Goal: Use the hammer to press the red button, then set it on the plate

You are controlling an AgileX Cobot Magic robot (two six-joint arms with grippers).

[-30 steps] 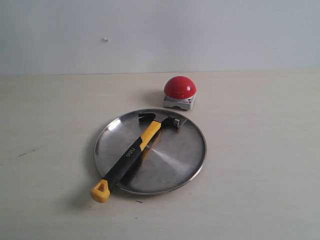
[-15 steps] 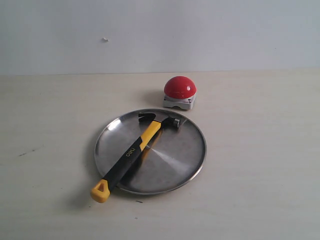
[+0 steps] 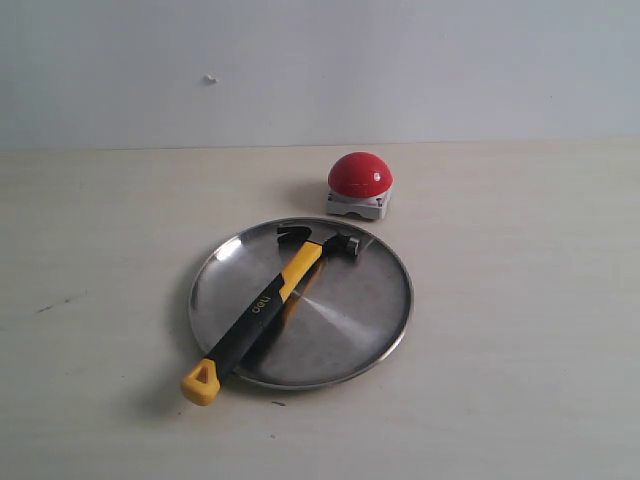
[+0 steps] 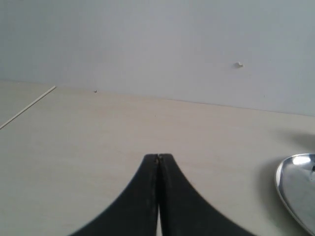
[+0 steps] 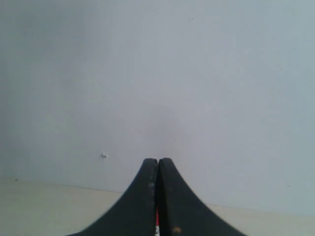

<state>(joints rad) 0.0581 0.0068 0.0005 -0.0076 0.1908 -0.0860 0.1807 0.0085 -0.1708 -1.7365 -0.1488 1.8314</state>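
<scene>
The hammer lies on the plate, in the middle of the pale wooden table. Its dark head rests inside the dish close to the far rim, on the side nearest to the red button. The black handle w/ white lettering runs diagonally across the metal toward the near left and crosses the rim. The yellow looped end sticks out beyond the plate. A shadow sits under that end, so I cannot tell if it touches the table or hangs a little above it.

The red button stands on its grey-white square base just behind the plate's far rim, a bit to the right. It is apart from the plate and the hammer does not touch it.

No arm appears in the exterior view. In the left wrist view, the left gripper has its two black fingers pressed together w/ nothing between them. It is over bare table, and the plate's edge shows at one side of that picture.

In the right wrist view, the right gripper also has its fingers pressed together and it holds nothing. It points at the plain grey wall, which has a small white mark.
</scene>
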